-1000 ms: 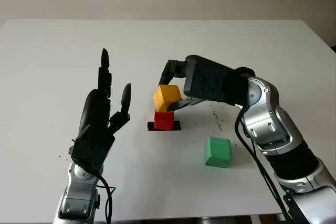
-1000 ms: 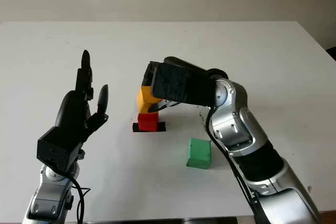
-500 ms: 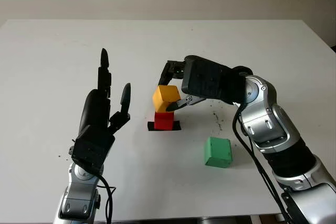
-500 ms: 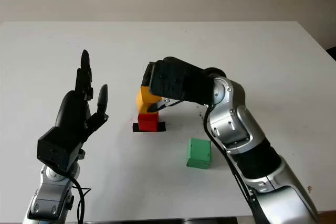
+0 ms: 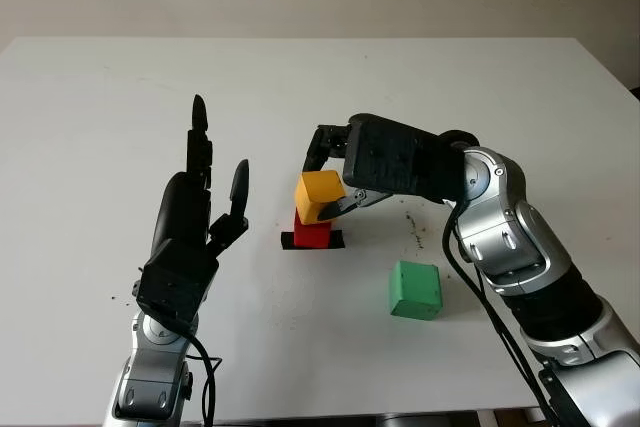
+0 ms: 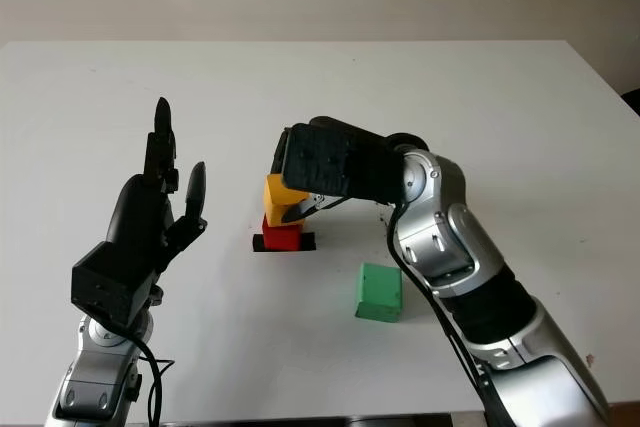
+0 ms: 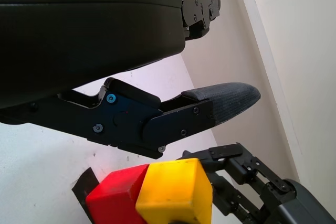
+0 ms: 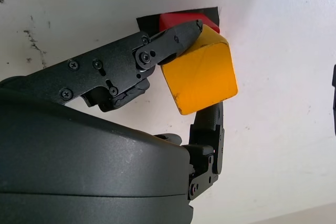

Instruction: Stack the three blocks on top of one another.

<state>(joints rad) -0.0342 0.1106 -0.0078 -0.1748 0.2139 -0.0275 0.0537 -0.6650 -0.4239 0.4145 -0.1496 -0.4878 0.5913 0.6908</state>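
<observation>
- Two blocks stacked in head view: yellow block sits tilted on red block, pinched by right hand; green block well apart, nearer that right arm.
- Left wrist view: left hand open, beside stack.
- Right wrist view: fingertips clamp yellow block over red.
</observation>
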